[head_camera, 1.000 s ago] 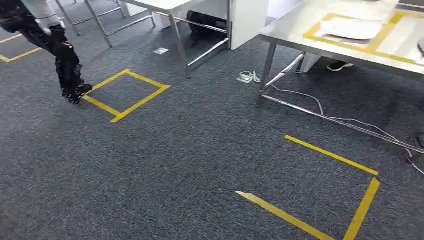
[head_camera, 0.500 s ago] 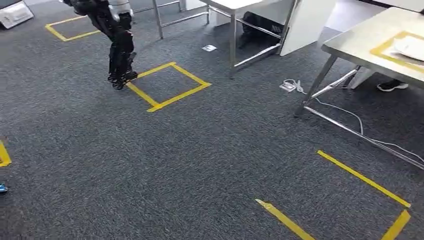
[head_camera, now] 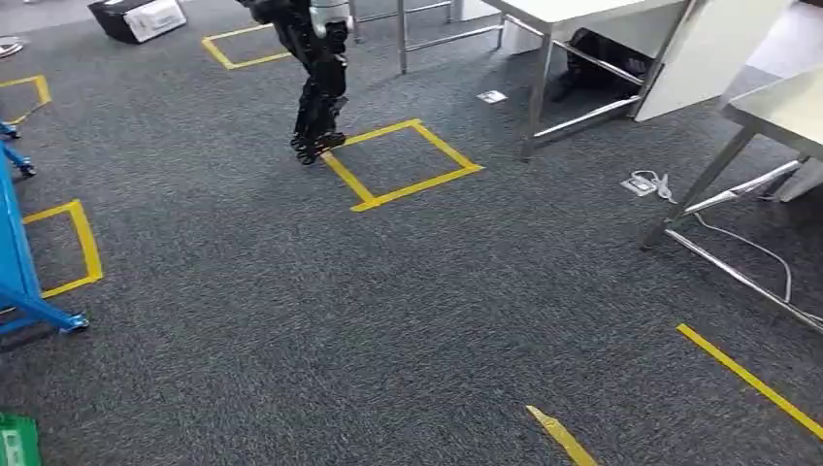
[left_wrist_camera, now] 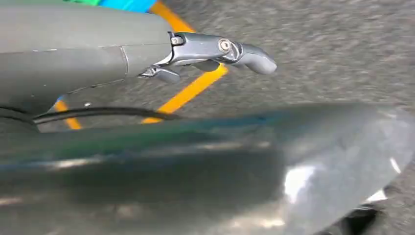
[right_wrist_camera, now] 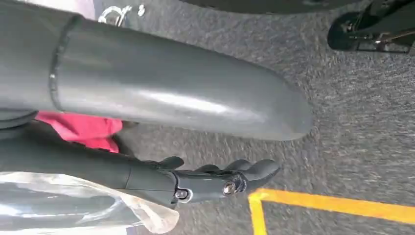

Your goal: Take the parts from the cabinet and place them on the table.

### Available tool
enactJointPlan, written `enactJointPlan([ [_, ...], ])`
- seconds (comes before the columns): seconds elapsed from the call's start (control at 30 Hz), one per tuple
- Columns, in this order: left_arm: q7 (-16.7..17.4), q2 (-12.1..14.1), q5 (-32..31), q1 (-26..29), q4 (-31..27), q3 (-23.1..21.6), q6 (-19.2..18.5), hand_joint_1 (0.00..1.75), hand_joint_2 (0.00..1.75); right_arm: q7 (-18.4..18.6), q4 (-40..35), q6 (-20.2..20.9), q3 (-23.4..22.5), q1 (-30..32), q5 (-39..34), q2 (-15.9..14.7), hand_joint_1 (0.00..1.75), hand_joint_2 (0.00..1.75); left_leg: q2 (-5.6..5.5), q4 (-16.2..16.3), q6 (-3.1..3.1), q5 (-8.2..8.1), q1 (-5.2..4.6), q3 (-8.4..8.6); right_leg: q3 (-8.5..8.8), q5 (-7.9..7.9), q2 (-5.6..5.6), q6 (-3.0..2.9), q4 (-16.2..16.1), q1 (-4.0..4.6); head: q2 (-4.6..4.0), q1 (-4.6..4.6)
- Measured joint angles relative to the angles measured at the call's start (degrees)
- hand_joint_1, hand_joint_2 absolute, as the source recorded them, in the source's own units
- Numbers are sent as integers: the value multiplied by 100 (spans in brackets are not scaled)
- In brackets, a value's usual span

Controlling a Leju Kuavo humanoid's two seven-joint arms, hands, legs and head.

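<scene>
My left hand hangs over the grey carpet with its fingers stretched out and nothing in them. My right hand also hangs over the carpet, fingers straight below the thick thumb. A pink thing sits between the thumb and the fingers near the palm, and crinkled clear plastic lies on the fingers' other side. Whether the hand holds them I cannot tell. A corner of the steel table is at the right edge of the head view. A blue frame stands at the left edge.
Another robot's dark legs stand by a yellow tape square. A white table stands behind it. A cable and socket lie by the steel table's leg. A green item is at the bottom left.
The whole head view has swung left: the steel table has slid toward the right edge, and the blue frame and green item have come in on the left.
</scene>
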Motion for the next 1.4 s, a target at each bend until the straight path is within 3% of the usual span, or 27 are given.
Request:
enactJointPlan([
  [0.03,40,4,0,10,0,2,-2,0,0,4,0,4,0,-2,7,0,0,0,10,-19,-12,88,15,13,13,-12,-90,4,0,3,0,4],
  [0.1,99,13,-4,16,0,7,0,0,0,7,0,11,2,-13,11,0,0,0,84,-771,-5,558,21,400,64,-45,-246,32,1,3,0,0],
  [0.13,123,15,-9,14,0,7,9,0,0,7,0,15,0,-18,13,0,0,0,205,-1296,16,792,18,679,101,-68,-318,44,1,3,0,0],
  [0.17,155,15,-15,8,0,7,11,0,0,7,0,20,0,-18,17,0,0,0,578,-1656,47,798,-22,858,118,-92,-374,80,1,18,0,0],
  [0.2,184,13,-17,-14,0,7,11,0,0,4,0,22,2,-18,17,0,0,0,643,-1738,104,775,-75,877,68,-140,-430,132,30,68,0,-4],
  [0.3,191,15,-17,8,0,7,13,0,0,9,0,20,0,-61,17,0,0,0,409,-1724,187,764,-99,829,214,-157,-635,210,-31,51,0,11],
  [0.33,193,15,-17,9,0,9,13,0,0,7,-2,20,0,-77,20,2,0,0,319,-1779,248,809,-53,865,193,-203,-597,261,-11,31,0,2],
  [0.37,193,15,-17,13,0,9,15,0,0,4,-2,22,0,-81,20,2,0,0,266,-1785,266,823,-46,866,142,-307,-194,292,107,12,0,44],
  [0.4,195,13,-17,4,0,11,15,0,0,4,-2,22,2,-71,20,2,0,0,200,-1784,291,830,-41,859,-1,-511,60,288,434,5,0,53],
  [0.47,195,4,-42,-21,0,13,15,0,0,4,0,22,0,-52,20,2,0,0,26,-1782,321,829,-48,854,-507,-914,210,291,1434,6,0,63],
  [0.5,204,4,-48,-20,0,13,15,0,0,4,0,22,2,-52,20,2,0,0,-62,-1778,325,826,-54,856,-732,-984,219,292,1795,8,0,64],
  [0.53,221,4,-50,-14,0,13,15,0,0,13,0,22,2,-45,20,0,0,0,-156,-1778,325,826,-56,864,-834,-890,218,287,1854,6,0,59],
  [0.6,254,7,-59,-10,0,15,15,0,0,11,0,20,0,-40,22,2,0,0,-337,-1775,316,819,-54,883,-681,-401,233,274,1289,2,0,61],
  [0.63,273,4,-61,-11,0,15,15,0,0,11,0,18,0,-46,22,0,0,0,-424,-1774,303,812,-50,899,-493,-95,297,265,788,-6,0,63],
  [0.67,280,2,-63,-10,0,15,13,0,0,9,0,17,0,-48,22,0,0,0,-495,-1765,279,797,-41,897,-342,110,508,264,382,-24,0,63],
  [0.7,293,4,-72,-28,0,17,13,0,0,2,0,17,-2,-50,20,0,0,0,-558,-1697,229,765,-87,872,-268,71,660,243,182,-39,0,63],
  [0.83,376,9,-131,2,0,17,15,0,0,-76,0,28,-7,-88,-57,0,0,0,-721,-1719,107,782,-34,816,-179,46,512,114,119,-25,0,52],
  [0.9,407,9,-157,0,0,17,18,0,0,-109,0,46,-17,-65,-79,2,0,0,-217,-1368,63,521,-59,689,-145,56,425,55,88,-32,0,2],
  [0.93,413,9,-168,-14,0,17,18,0,0,-116,0,50,-22,-57,-81,2,0,0,-91,-940,35,284,-52,492,-144,46,372,32,90,-18,0,4],
  [1.0,413,7,-181,-23,0,15,17,0,0,-116,0,59,-44,-48,-90,2,0,0,-2,-91,7,-67,-29,99,-138,28,260,9,93,3,0,4],
  [1.03,416,9,-186,-16,0,17,18,0,0,-116,0,63,-44,-48,-90,2,0,0,3,57,3,-63,-20,33,-132,23,220,6,93,8,0,4],
  [1.1,466,11,-194,-8,0,17,24,0,0,-120,0,83,-44,-54,-90,2,0,0,5,-464,19,333,-19,298,-106,7,183,18,95,12,0,2],
  [1.17,518,13,-210,-9,0,17,28,0,0,-124,0,105,-44,-61,-90,2,0,0,31,-1470,69,804,-22,804,-61,-14,165,39,94,12,0,2],
  [1.23,579,9,-236,-20,0,15,50,0,0,-122,0,111,-44,-69,-87,2,0,0,55,-1719,104,720,-60,918,-84,-38,155,91,117,49,0,7],
  [1.27,615,7,-240,-21,0,15,55,0,0,-116,0,111,-46,-69,-87,2,0,0,41,-1764,87,750,-47,918,-83,-67,147,73,137,58,0,24],
  [1.3,634,9,-238,-9,0,15,59,0,0,-116,0,111,-46,-66,-85,2,0,0,42,-1755,73,740,-56,922,-77,-49,151,7,117,54,0,11],
  [1.4,702,7,-238,-2,0,17,63,0,0,-105,0,118,-44,-69,-74,2,0,0,42,-1754,88,733,-69,921,-52,-34,150,51,74,40,0,15],
])
